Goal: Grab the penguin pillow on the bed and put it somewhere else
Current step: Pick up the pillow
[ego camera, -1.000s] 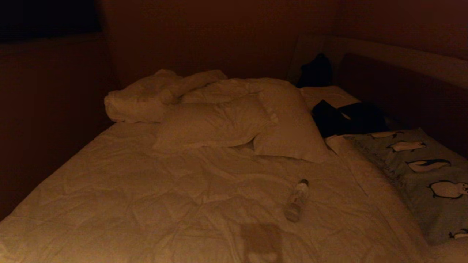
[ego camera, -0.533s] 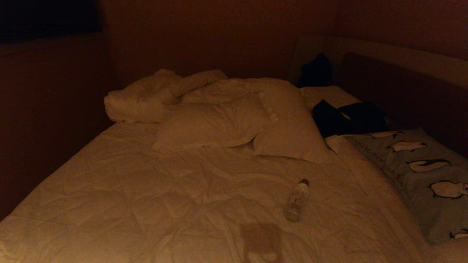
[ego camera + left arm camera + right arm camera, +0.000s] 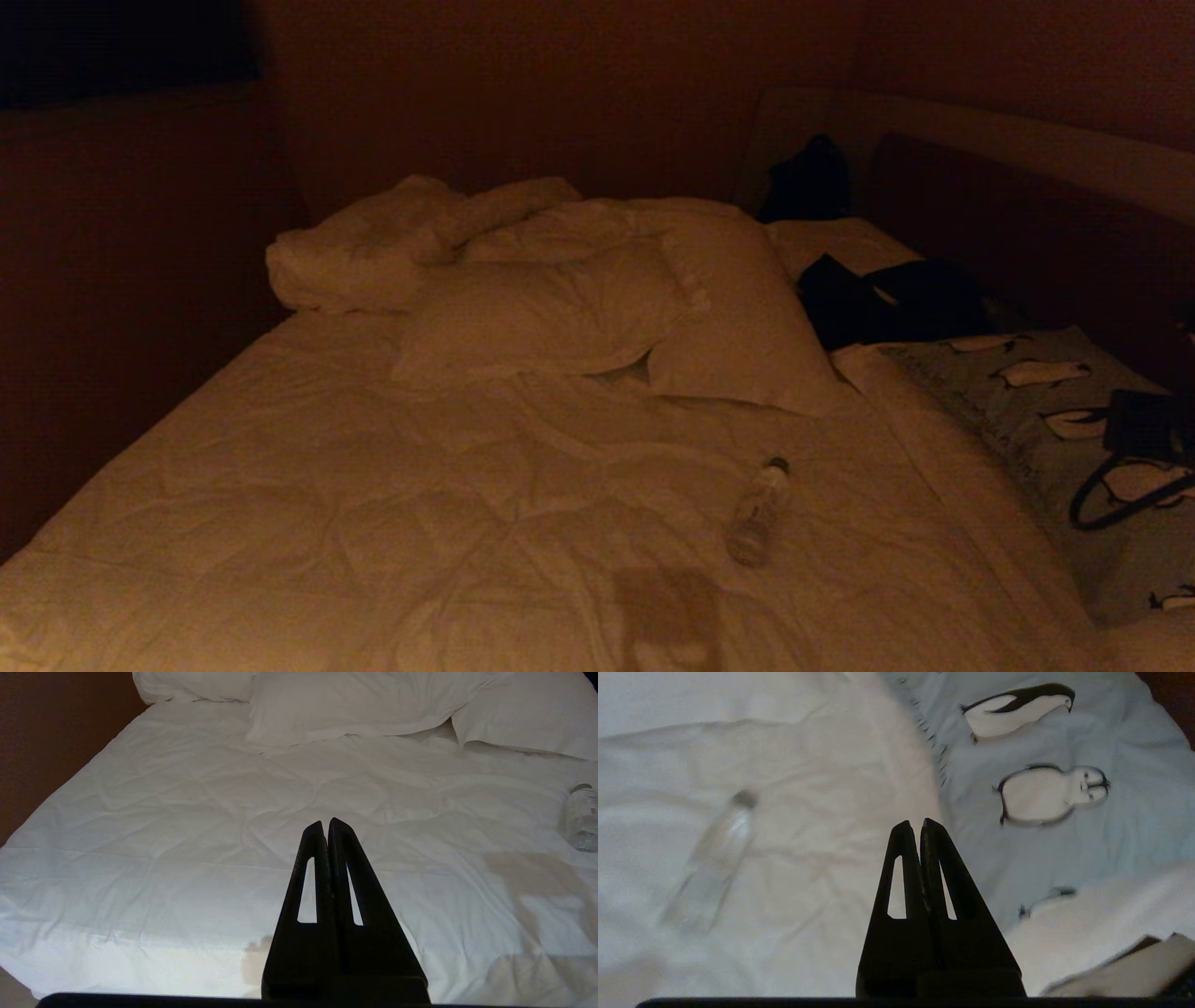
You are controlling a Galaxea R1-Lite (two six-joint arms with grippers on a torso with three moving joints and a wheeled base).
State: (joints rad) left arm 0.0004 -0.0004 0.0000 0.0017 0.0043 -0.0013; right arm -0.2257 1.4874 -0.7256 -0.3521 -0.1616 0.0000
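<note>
The penguin pillow (image 3: 1046, 401) is pale grey-blue with black-and-white penguins and lies along the right side of the bed (image 3: 373, 485). My right arm (image 3: 1146, 425) reaches in from the right edge of the head view over the pillow, trailing a cable loop. In the right wrist view my right gripper (image 3: 921, 822) is shut and empty. It hovers above the pillow's (image 3: 1041, 788) inner edge, where the pillow meets the white duvet (image 3: 808, 788). My left gripper (image 3: 326, 822) is shut and empty, held over the near part of the bed (image 3: 187, 812).
A clear plastic bottle (image 3: 758, 511) lies on the duvet left of the penguin pillow. Two white pillows (image 3: 551, 317) (image 3: 747, 336) and a bunched duvet (image 3: 373, 252) sit further back. Dark clothing (image 3: 887, 299) lies by the headboard (image 3: 1027, 149).
My right arm has come into the head view at the right edge, above the penguin pillow. The pillow, the bottle and the left arm have not moved.
</note>
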